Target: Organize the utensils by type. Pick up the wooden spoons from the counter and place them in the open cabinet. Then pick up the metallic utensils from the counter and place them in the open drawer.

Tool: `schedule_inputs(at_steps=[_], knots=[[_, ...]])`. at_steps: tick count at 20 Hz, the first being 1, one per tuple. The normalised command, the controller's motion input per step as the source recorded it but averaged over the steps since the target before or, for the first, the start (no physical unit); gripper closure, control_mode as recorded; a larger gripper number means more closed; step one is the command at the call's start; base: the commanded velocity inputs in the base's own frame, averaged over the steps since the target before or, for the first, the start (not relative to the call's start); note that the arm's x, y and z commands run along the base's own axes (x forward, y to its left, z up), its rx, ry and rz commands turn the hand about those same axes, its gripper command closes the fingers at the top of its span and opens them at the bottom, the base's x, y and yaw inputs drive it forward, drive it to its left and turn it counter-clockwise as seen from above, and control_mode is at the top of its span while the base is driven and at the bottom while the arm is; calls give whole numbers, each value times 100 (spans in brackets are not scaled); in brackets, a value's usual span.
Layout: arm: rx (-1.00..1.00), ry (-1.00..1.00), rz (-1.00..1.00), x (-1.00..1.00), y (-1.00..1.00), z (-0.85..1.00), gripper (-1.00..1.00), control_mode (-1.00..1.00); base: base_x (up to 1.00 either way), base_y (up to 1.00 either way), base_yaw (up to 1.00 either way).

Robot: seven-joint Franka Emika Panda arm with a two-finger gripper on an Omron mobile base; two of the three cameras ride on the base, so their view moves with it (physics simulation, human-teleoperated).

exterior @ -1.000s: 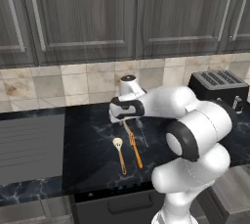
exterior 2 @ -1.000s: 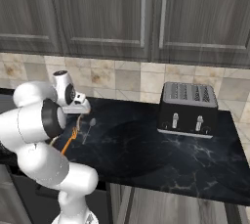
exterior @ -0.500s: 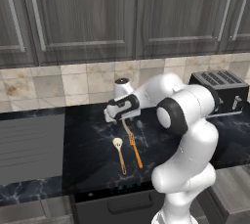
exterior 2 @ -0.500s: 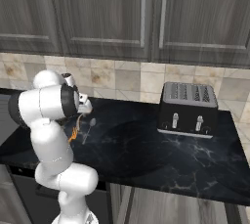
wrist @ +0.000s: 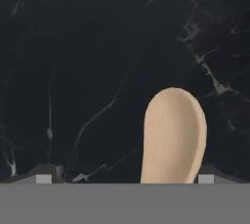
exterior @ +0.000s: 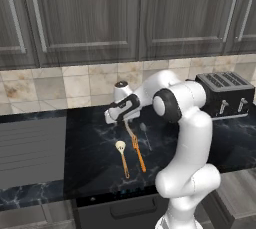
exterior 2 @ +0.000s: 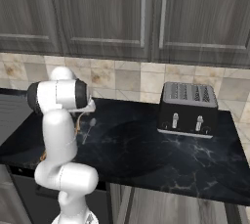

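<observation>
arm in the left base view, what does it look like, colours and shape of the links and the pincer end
The arm is glossy white, built of thick rounded tube links with bulging elbows. A white disc ringed in black caps the joint facing the camera, and dark bands mark other joints. The hand section near the pincer is white over a black side panel, with a small dark-topped white knob above it. No cables or markings are visible.

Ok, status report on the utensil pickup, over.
Gripper open, above the counter. Wooden spoon lies between its fingertips, not gripped. Nothing in the way.
</observation>
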Motion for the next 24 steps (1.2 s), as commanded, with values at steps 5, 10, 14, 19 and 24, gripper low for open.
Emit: schedule_inputs(at_steps=[5,10,14,19,24], knots=[[-4,0,0,16,0,-35,-100,-100,0,0,0],[-2,0,-4,-3,-1,-29,-100,-100,0,0,0],[-1,-1,-7,-11,-10,-24,-100,-100,0,0,0],[0,-4,-9,-27,-20,-30,-100,-100,0,0,0],[0,-4,-11,-26,-10,-38,-100,-100,0,0,0]])
